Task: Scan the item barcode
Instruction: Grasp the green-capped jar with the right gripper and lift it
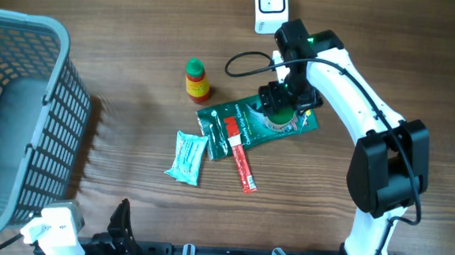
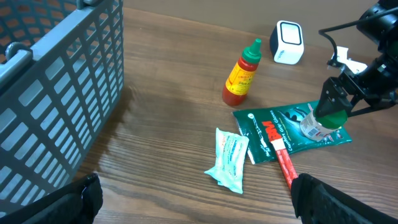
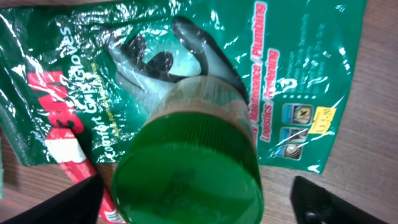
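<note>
Right gripper hangs over a green-capped jar, fingers spread wide and clear of the round, translucent lid; the jar stands between them on a glossy, crinkled glove packet; a sound grasp would likely close squarely on the lid, then turn the label to the white scanner beyond the fingertips; left gripper spread, empty.

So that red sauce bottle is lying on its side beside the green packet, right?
Not quite. The sauce bottle stands upright with its cap on top; it is not lying on its side. It is beside the green packet, as you said. The left wrist view shows this plainly.
</note>
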